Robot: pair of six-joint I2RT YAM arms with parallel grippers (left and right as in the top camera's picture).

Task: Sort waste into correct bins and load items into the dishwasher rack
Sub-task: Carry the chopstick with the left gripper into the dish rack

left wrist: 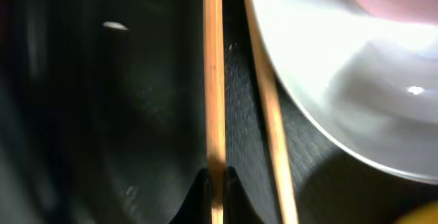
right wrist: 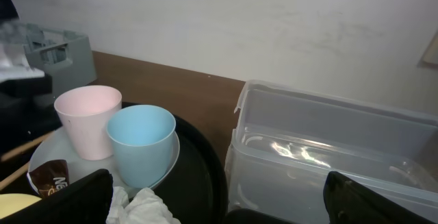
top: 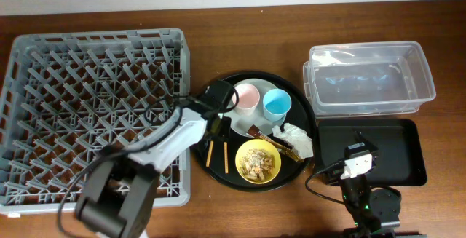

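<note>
the grey lattice rack (top: 95,38) fills the far left. a pink cup (top: 247,97) and a blue cup (top: 277,105) stand upright, side by side, on the pale plate (top: 246,121). nearer, the yellow bowl (top: 278,169) holds beige scraps (top: 256,161). the brown wrapper (top: 271,137) and crumpled white napkin (top: 297,140) lie between bowl and blue cup. two chopsticks (top: 226,156) lie nearly parallel, left of the bowl. the clear tub (top: 364,49) sits far right, with the shallow black tray (top: 397,147) just beside it on the near side.

Your left wrist view crops the chopsticks (left wrist: 214,80) at 12 and 6 o'clock; the plate (left wrist: 335,87) is blurred.
</note>
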